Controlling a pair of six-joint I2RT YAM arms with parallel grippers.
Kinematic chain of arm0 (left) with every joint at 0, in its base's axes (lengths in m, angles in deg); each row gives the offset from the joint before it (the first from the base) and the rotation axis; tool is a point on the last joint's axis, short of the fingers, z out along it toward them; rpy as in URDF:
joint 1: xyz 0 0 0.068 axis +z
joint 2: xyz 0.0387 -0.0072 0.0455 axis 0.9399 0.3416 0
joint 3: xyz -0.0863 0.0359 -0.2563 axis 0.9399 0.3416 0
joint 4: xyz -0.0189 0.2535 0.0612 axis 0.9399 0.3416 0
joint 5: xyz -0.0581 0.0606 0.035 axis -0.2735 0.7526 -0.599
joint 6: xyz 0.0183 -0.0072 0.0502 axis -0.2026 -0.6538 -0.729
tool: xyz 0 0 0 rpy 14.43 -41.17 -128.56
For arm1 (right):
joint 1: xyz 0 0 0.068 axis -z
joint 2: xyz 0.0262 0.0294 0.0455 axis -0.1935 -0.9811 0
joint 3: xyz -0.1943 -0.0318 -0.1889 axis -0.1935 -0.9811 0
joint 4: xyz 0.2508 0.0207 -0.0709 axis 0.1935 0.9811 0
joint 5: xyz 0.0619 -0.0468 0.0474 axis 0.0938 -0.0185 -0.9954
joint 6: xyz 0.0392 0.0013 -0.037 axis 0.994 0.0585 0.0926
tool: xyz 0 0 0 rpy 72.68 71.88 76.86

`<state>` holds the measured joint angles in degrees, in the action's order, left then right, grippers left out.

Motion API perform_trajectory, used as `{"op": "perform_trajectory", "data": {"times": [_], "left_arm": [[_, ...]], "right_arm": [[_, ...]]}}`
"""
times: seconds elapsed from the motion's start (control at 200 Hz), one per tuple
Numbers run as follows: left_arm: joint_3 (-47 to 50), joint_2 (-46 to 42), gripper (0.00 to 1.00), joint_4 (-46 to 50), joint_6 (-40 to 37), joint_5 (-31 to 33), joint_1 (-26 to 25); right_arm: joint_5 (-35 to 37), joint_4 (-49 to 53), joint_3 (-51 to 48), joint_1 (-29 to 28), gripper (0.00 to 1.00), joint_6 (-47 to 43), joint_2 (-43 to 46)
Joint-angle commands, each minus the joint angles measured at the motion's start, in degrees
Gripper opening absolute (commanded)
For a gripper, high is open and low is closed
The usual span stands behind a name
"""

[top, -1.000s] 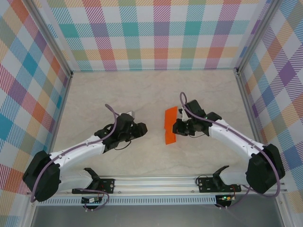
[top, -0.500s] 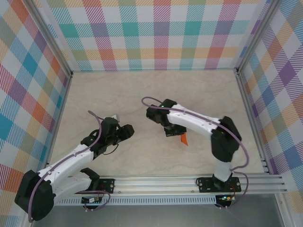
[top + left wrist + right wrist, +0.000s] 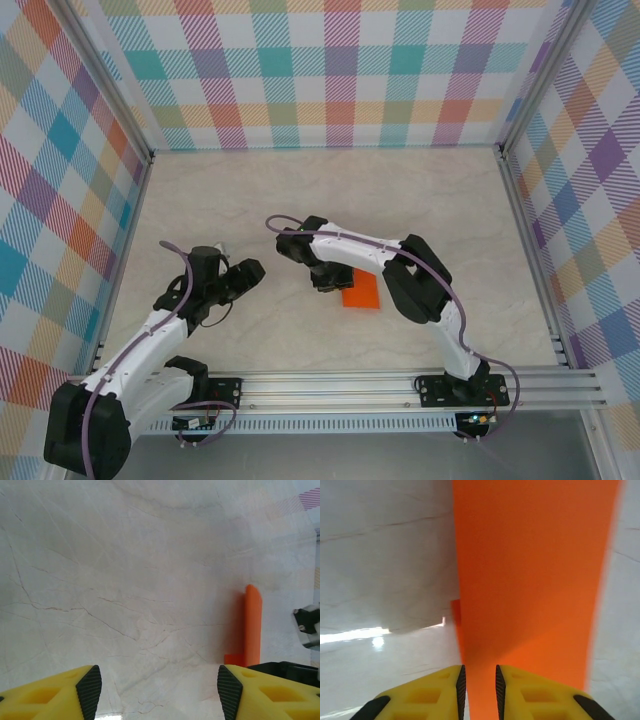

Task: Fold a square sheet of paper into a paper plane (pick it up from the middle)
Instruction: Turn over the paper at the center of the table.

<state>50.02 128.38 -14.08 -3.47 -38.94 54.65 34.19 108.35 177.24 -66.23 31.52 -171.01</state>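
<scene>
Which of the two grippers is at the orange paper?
The right gripper: the orange paper lies directly at its narrowly parted jaws. The left gripper, jaws wide, stands apart from the paper.

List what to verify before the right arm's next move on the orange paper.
1. Jaws of the left gripper wide and empty: ok, bare table between them.
2. Hold of the right gripper on the orange paper: cannot tell. The paper shows in the narrow gap between its jaws, but whether it is pinched or just lying beneath is unclear.
3. Paper on the table, inside the workspace: ok. The top view shows it near the middle, partly under the right arm.
4. Grippers apart from each other: ok, bare table between them in the top view.
5. Creases straight: cannot tell, the arm hides part of the paper.
</scene>
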Motion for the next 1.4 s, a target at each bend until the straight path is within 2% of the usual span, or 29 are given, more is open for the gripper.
{"op": "perform_trajectory", "data": {"times": [0.0,0.065,0.175,0.215,0.285,0.42,0.535,0.71,0.895,1.395], "left_arm": [[-0.97,-1.01,0.74,0.82,1.49,-3.51,1.56],[-1.98,-1.11,0.77,1.04,1.86,-3.54,1.57],[-3.54,-1.32,0.96,2.09,1.76,-2.29,1.67],[-4.17,-1.16,1.0,2.47,1.81,-1.56,1.75],[-5.62,-0.11,1.0,2.79,1.86,-1.01,1.84],[-9.48,2.09,1.0,3.9,1.88,-1.5,1.85],[-12.61,2.88,1.0,6.63,1.2,-0.62,1.93],[-14.8,4.05,1.0,5.58,4.42,-2.01,1.93],[-17.02,2.24,1.0,8.89,5.36,-1.76,1.93],[-20.99,0.52,1.0,12.0,2.95,-0.3,1.37]], "right_arm": [[-5.69,-6.57,-0.56,0.0,0.3,-2.2,0.31],[-6.96,-8.47,-1.26,-0.04,0.36,-2.96,0.45],[-9.03,-11.6,-2.73,-0.12,0.41,-5.0,1.45],[-9.78,-13.24,-3.84,-0.06,0.47,-5.36,2.67],[-10.59,-16.02,-6.2,0.27,0.48,-6.03,5.55],[-10.25,-21.43,-11.67,1.21,0.58,-6.3,12.38],[-9.89,-24.81,-15.63,2.77,0.59,-5.6,15.73],[-7.78,-26.58,-18.2,3.11,0.59,-4.83,17.77],[-6.72,-26.58,-21.02,3.13,0.6,-3.68,20.35],[-6.37,-25.22,-19.55,3.04,0.6,-1.75,20.2]]}}
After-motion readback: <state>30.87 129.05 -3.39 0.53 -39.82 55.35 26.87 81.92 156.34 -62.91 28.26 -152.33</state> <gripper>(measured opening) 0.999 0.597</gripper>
